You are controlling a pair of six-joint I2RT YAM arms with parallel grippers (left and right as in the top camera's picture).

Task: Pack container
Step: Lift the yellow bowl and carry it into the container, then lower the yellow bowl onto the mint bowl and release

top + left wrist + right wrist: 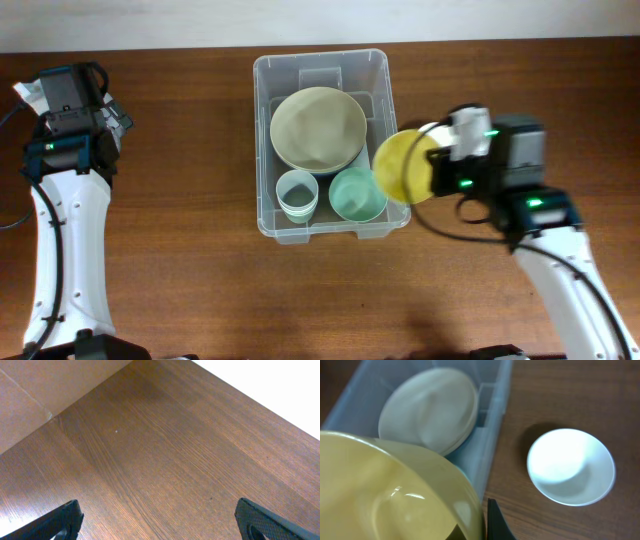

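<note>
My right gripper (438, 168) is clamped on the rim of a yellow bowl (404, 166). I hold the bowl tipped only slightly, its open face turned toward the overhead camera. In the right wrist view one dark finger (493, 521) shows just beside the bowl's edge. The bowl hangs at the right wall of the container (268, 150), overlapping that rim near its front corner.

The clear container sits on the middle of the wooden table (180, 250). A wide beige bowl (318, 128) fills its far half. Nearer the front, a pale striped cup (297, 194) and a teal cup (357, 194) stand side by side, upright, both just below the beige bowl.

From the right wrist I also see a white bowl (571, 466) standing upright on the table outside the container, apart from its wall.

My left gripper (159, 524) is spread wide and holds nothing, its two dark fingertips (60, 522) far apart over bare wood, well to the left of the container.
</note>
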